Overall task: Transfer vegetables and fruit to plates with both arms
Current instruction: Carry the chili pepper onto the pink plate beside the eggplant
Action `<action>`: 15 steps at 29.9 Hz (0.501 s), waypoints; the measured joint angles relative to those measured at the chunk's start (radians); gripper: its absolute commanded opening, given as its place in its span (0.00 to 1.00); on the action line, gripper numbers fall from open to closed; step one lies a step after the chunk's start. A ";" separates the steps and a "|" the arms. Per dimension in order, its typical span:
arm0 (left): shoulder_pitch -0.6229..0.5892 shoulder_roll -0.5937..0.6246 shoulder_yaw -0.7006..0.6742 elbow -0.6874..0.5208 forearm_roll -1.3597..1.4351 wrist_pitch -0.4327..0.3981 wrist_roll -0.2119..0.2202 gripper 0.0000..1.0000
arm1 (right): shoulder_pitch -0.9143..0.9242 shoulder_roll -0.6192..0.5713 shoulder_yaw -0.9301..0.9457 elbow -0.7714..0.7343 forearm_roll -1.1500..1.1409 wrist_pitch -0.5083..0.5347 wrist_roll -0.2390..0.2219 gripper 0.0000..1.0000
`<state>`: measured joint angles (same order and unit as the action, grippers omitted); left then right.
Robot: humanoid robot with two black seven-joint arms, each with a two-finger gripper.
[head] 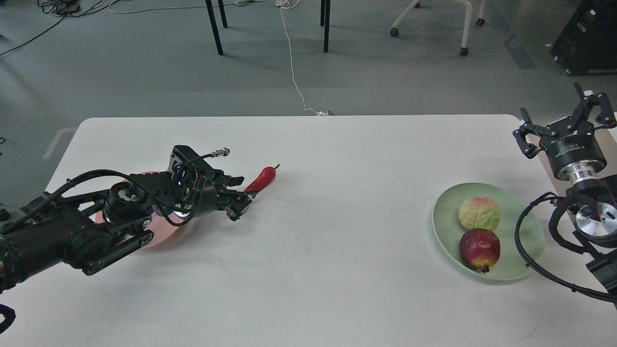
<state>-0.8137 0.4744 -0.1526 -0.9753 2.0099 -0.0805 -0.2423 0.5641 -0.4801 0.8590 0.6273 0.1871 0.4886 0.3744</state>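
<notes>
My left arm reaches in from the left over the pink plate [153, 240], which shows only as slivers around it. The purple eggplant is hidden behind the arm. My left gripper [239, 196] is open, with its fingers either side of the lower half of the red chili [262, 179]; only the chili's upper half and green stem show. The pale green plate [447, 213] at the right holds the yellow-green fruit [478, 213] and the dark red fruit [479, 249]. My right gripper [560, 120] is open and empty, raised beyond the green plate near the table's right edge.
The white table [337, 231] has its far edge a little beyond the chili. My right arm's black cable [523, 250] loops over the green plate's right rim. Chair legs [214, 26] and a white cord [291, 62] lie on the floor beyond.
</notes>
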 measured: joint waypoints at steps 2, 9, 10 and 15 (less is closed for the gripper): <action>0.001 -0.001 0.005 0.001 0.000 0.001 0.000 0.38 | 0.000 0.000 0.000 0.000 0.000 0.000 0.000 0.99; 0.021 -0.003 0.013 0.009 0.000 0.002 0.001 0.38 | 0.000 -0.007 -0.001 0.005 -0.002 0.000 0.000 0.99; 0.024 -0.003 0.013 0.011 0.000 0.002 0.001 0.38 | 0.000 -0.010 -0.001 0.005 -0.002 0.000 0.000 0.99; 0.033 -0.003 0.013 0.013 0.000 0.002 0.001 0.24 | -0.001 -0.013 -0.018 0.006 -0.002 0.000 0.000 0.99</action>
<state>-0.7804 0.4712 -0.1395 -0.9628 2.0095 -0.0781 -0.2410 0.5635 -0.4935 0.8406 0.6335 0.1855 0.4886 0.3743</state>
